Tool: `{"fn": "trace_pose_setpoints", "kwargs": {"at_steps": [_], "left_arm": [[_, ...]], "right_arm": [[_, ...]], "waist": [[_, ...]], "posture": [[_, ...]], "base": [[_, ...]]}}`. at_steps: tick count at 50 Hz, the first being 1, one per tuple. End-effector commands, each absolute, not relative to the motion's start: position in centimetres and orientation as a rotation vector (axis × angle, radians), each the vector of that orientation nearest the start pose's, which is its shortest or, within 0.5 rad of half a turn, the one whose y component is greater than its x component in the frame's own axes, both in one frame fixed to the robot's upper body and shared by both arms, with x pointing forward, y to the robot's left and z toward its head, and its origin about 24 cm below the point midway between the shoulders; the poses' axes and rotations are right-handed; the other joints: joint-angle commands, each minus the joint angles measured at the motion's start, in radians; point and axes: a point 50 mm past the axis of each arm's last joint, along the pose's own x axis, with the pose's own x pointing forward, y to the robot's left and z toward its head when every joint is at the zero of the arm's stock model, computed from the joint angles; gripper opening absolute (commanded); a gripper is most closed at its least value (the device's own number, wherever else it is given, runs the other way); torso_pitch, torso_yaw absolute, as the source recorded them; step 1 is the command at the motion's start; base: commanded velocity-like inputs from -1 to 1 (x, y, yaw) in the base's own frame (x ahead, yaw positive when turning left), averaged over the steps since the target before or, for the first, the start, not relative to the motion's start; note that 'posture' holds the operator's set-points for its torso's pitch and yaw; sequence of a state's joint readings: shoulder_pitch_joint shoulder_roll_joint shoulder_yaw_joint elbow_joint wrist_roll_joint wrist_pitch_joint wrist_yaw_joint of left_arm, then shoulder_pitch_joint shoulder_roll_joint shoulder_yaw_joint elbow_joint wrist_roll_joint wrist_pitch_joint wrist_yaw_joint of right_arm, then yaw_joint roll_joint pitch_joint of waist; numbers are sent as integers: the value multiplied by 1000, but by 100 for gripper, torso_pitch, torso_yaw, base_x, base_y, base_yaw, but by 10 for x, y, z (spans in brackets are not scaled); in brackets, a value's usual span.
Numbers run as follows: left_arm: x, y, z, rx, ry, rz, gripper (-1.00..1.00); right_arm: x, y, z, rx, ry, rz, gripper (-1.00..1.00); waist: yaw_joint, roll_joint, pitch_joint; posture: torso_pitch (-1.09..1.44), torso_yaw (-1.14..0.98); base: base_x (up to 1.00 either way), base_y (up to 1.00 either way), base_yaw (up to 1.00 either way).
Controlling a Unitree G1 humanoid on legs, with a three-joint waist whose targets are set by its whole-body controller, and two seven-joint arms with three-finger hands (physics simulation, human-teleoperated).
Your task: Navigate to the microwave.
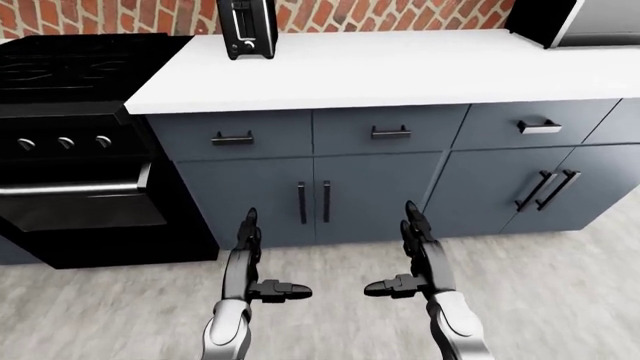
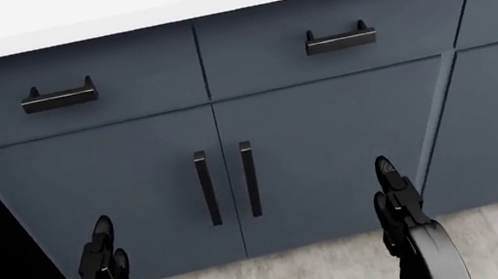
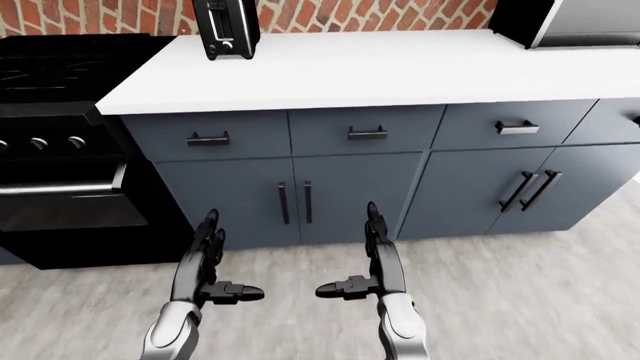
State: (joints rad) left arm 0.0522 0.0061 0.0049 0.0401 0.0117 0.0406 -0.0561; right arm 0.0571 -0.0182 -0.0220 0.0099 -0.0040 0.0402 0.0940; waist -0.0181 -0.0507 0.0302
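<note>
Left-eye view — my left hand (image 1: 248,262) and right hand (image 1: 420,259) are raised side by side at the bottom, fingers straight and pointing up, thumbs turned in toward each other; both spread, holding nothing. Above both hands: blue-grey cabinets (image 1: 380,187) with black handles, topped by a white counter (image 1: 400,71). Above my left hand, on the counter against the brick wall (image 1: 380,15): a black toaster (image 1: 246,28). Up and left of my left hand: a black stove (image 1: 70,135) with three knobs and an oven door. Far up and right of my right hand, at the top right corner: the microwave (image 1: 585,21), cut off by the edge, resting on the counter. Under the hands: grey plank floor (image 1: 560,300).

Head view — closer on the cabinets; my left hand (image 2: 104,274) and right hand (image 2: 405,223) are at the bottom, fingertips up. Between and above them: a double door with two vertical handles (image 2: 229,182); higher, two drawers. The microwave is out of this frame.

Right-eye view — nearly the same scene as the left eye's; microwave (image 3: 570,22) again far up and right of my right hand (image 3: 378,259), well apart from it.
</note>
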Motion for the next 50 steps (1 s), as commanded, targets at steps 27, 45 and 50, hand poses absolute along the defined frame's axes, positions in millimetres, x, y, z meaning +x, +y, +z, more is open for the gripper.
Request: {"fn": "trace_pose_setpoints", "kwargs": {"at_steps": [27, 45, 50], "left_arm": [[247, 156, 36, 26, 24, -25, 100], [247, 157, 36, 24, 27, -22, 100], [248, 157, 36, 24, 28, -22, 100]], "right_arm": [[248, -150, 43, -19, -2, 81, 100], [248, -151, 42, -19, 1, 81, 100], [248, -151, 41, -18, 2, 81, 100]], "waist": [[8, -10, -13], [19, 74, -13], [15, 22, -5]], "posture": [[0, 0], [0, 0], [0, 0]], "base": [[0, 26, 0], [0, 26, 0], [0, 25, 0]]}}
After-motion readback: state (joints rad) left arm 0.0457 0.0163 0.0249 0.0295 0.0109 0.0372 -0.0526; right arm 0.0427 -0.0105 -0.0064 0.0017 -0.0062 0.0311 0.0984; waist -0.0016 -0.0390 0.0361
